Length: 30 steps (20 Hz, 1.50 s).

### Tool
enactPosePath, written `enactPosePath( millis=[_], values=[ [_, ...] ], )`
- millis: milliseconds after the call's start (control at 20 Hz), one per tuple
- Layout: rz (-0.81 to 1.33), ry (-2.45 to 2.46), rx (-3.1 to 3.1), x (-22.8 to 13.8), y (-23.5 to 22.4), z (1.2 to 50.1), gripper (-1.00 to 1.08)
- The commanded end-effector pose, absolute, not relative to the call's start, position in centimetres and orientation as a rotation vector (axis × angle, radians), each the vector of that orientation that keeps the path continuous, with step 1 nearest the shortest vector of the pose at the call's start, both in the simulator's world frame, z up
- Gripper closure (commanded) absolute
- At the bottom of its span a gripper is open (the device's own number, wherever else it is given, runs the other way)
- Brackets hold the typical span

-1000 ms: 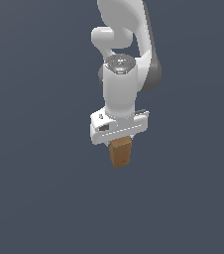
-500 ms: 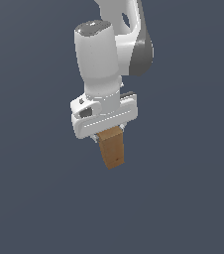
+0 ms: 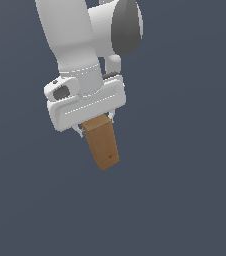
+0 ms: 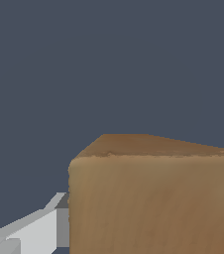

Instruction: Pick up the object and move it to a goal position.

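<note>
One arm: a single white Panda arm [image 3: 80, 40] fills the upper left of the exterior view, wrist tilted, hand [image 3: 94, 125] pointing down.
Hand state: closed on the block; the jaws clamp its upper end, and only slivers of the fingers show beside it.
Block position: the brown wooden block [image 3: 101, 144] hangs below the hand, in mid-air, leaning so its lower end swings toward the exterior view's right. A dark knot sits near its lower end. No surface shows anywhere beneath it.
Wrist view: block [image 4: 153, 198] fills the near field; one pale finger [image 4: 32, 230] lies against its side.
Change over the last second: arm and block now sit larger in the exterior view and further to its left; the block has gone from near upright to tilted.
Meaning for task: pick-up looks done, carry phase under way, grip apparently holding through the swing.
Goal position: no marker visible, so remaining travel cannot be judged.
</note>
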State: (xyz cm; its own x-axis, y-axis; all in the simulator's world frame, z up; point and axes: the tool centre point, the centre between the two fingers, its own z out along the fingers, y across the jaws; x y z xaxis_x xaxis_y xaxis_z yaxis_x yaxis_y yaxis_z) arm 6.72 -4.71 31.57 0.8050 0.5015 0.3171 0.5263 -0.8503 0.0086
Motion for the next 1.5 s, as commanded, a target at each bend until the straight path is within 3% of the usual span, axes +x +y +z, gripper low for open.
enactPosePath(
  millis=[0,950,1450],
  values=[
    [-0.536,-0.873,-2.883,7.2,-5.7,33.8,1.08],
    [-0.851,-1.178,-2.621,9.0,-13.8,46.3,1.08],
    [-0.949,-1.271,-2.514,9.5,-16.9,50.6,1.08]
  ],
)
